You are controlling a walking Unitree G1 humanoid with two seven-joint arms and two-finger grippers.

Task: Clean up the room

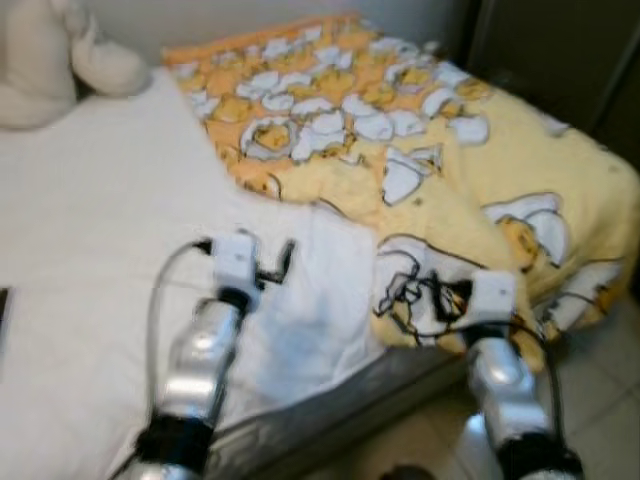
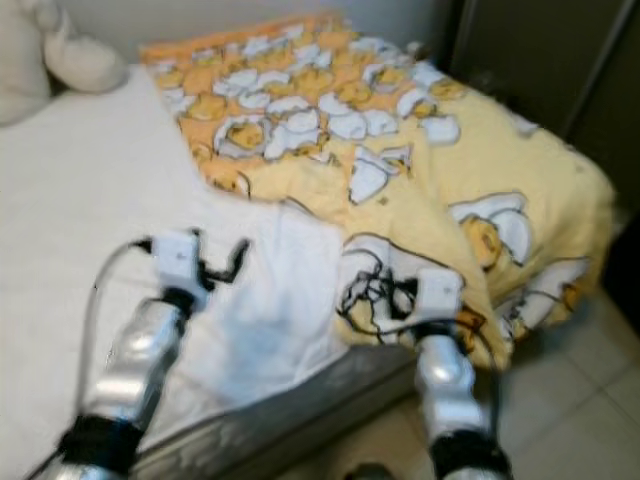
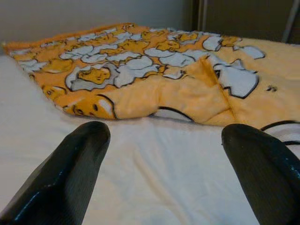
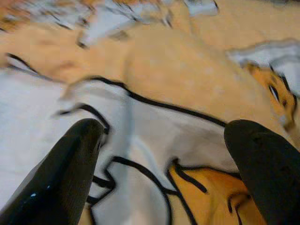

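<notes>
Yellow fleece, printed with ducks and eggs, covers the right half of the bed: in the left eye view the blanket [image 1: 420,150] lies rumpled over the white sheet [image 1: 100,220], its near corner hanging off the mattress edge. The left gripper [image 1: 283,262] hovers over bare sheet near the blanket's edge; the right gripper [image 1: 455,300] sits at the drooping corner. A plush toy [image 1: 50,55] rests at the head of the bed.

The right eye view adds the tiled floor [image 2: 570,400] beside the bed.

The left wrist view shows what the head views blur: the fingers [image 3: 70,173] spread wide, nothing between them, the blanket's folded hem just ahead.

The right wrist view shows its fingers [image 4: 65,173] equally wide, straddling the blanket's printed cloth close below.

To straighten the blanket well, each gripper should probably pinch a hem, not the middle, and pull evenly.
</notes>
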